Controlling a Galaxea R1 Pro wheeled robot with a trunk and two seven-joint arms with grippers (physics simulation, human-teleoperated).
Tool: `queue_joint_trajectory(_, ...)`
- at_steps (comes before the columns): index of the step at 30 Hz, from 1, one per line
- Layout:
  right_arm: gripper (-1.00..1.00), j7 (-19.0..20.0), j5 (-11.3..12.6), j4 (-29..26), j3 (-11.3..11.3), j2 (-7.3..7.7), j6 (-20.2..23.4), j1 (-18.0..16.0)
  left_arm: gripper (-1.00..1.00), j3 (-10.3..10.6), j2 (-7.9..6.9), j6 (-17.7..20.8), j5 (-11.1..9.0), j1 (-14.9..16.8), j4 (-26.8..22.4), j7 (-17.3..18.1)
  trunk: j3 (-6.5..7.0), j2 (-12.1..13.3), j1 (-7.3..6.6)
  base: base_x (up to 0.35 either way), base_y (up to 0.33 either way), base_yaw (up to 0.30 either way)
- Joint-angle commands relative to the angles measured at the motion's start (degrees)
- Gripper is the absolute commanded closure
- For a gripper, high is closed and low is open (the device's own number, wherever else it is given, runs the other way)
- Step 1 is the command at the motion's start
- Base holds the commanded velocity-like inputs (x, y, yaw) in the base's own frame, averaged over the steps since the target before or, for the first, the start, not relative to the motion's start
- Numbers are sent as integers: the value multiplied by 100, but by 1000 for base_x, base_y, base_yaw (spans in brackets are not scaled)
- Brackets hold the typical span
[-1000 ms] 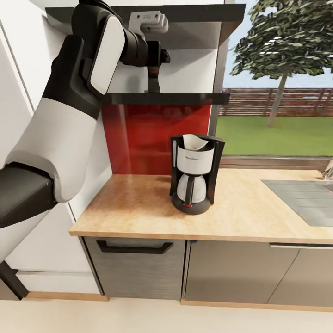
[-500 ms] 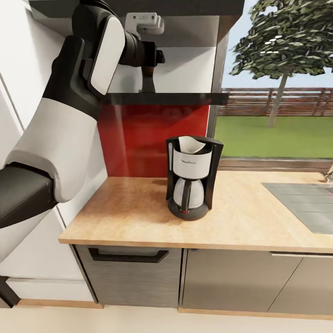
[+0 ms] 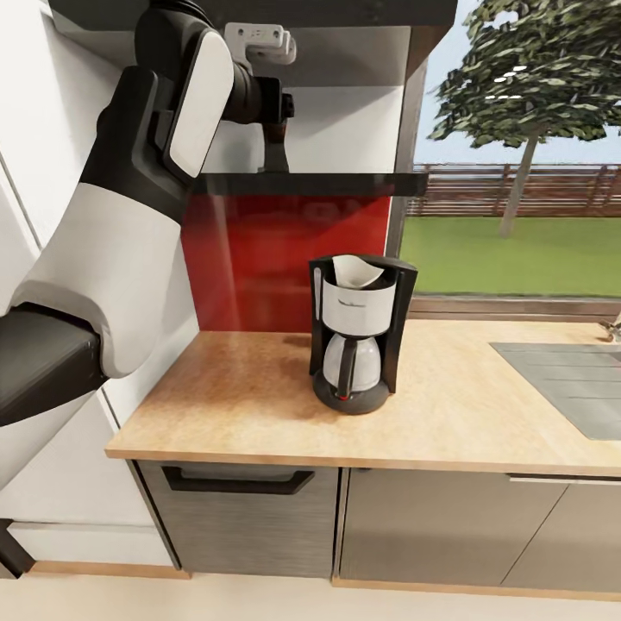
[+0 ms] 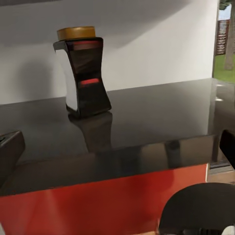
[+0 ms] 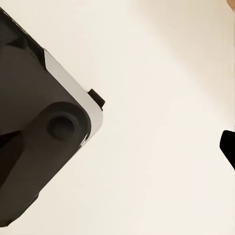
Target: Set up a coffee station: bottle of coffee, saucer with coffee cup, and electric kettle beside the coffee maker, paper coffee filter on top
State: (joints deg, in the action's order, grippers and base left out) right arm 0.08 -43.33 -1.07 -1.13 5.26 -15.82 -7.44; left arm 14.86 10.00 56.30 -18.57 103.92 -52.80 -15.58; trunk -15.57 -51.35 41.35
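One left hand [image 3: 274,129] raised to black shelf [image 4: 147,117] level, spread wide and empty, lined up to grab dark flared gold-capped coffee bottle [image 4: 84,73]; right hand state unclear.

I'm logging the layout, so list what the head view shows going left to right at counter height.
Left arm's white forearm → red backsplash → coffee maker, paper coffee filter in its top → bare kitchen countertop → grey sink at the right edge.

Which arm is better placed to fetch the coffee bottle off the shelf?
Left. Its gripper is raised at shelf height, and its wrist camera faces the bottle of coffee standing there, ungrasped. The right wrist camera looks at pale floor.
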Motion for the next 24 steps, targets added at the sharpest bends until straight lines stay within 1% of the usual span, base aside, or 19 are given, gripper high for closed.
queue_joint_trajectory(1, -100, 1, 0, 1, -10, 2, -17, -3, -100, 7, 0, 13, -60, 6, -2, -63, -8, -5, 2, 166, 0, 0)
queue_joint_trajectory(7, -100, 1, 0, 1, -10, -3, -17, -3, -100, 8, 0, 13, -59, 6, 12, -83, -8, -5, 2, 59, -9, 0)
queue_joint_trajectory(15, -100, 1, -2, 1, -10, -7, -17, -3, -100, 8, 0, 14, -59, 6, 16, -86, -8, -5, 2, 5, -152, 0)
queue_joint_trajectory(20, -100, 1, -1, 1, -10, -7, -17, -3, -100, 8, 0, 13, -59, 6, 97, -92, -8, -5, 2, 101, -141, 0)
queue_joint_trajectory(24, -100, 1, 0, 1, -10, -2, -17, -3, -100, 8, 0, 13, -59, 6, 196, -94, -8, -5, 2, 47, -57, 0)
